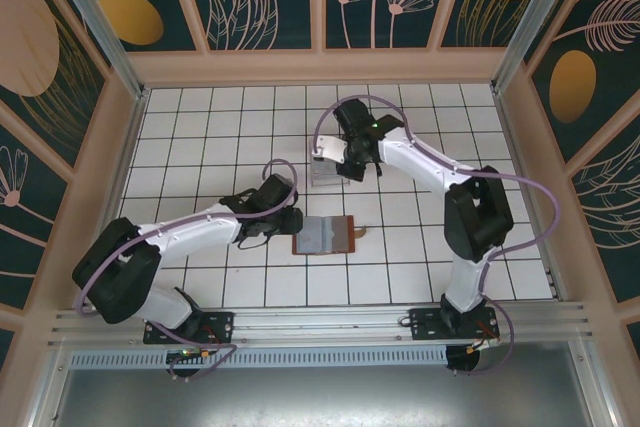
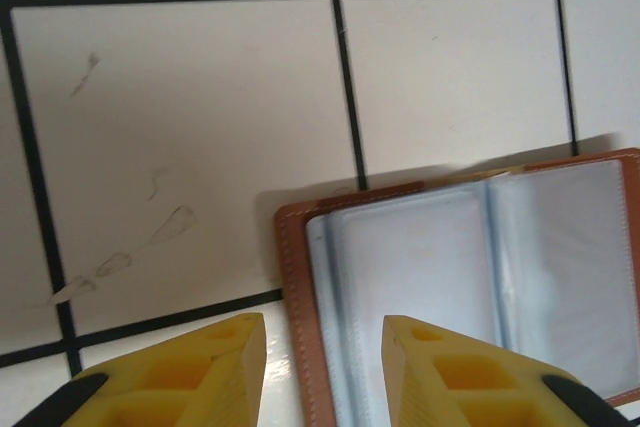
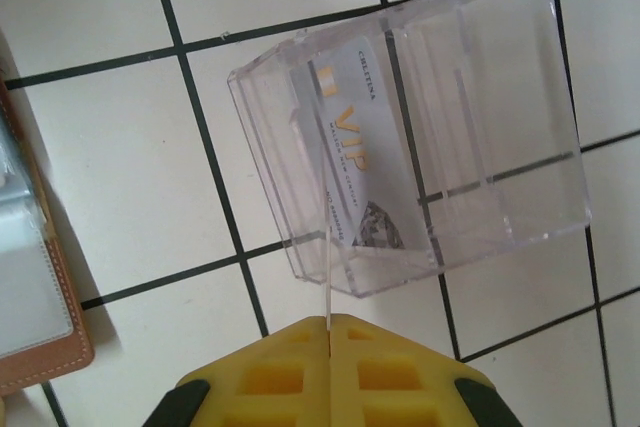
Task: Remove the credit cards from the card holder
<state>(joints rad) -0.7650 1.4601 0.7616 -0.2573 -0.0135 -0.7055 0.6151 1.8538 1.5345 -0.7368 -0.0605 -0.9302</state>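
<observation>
Card holder (image 1: 325,235) open flat at frame centre on tiled desk (image 1: 200,127), clear sleeves up. Left fingers (image 2: 410,357) parted, empty, at its left edge. Right fingers (image 3: 328,347) pinched on thin credit card (image 3: 327,277), edge-on over clear tray (image 3: 480,127) holding VIP card (image 3: 360,167)

Ahead of our left claw (image 2: 322,332) we see the card holder (image 2: 295,287): matt stitched leather, shiny plastic sleeves. Beyond our right claw (image 3: 328,323), a clear glossy plastic tray (image 3: 520,97) on smooth tiles (image 3: 120,177).
</observation>
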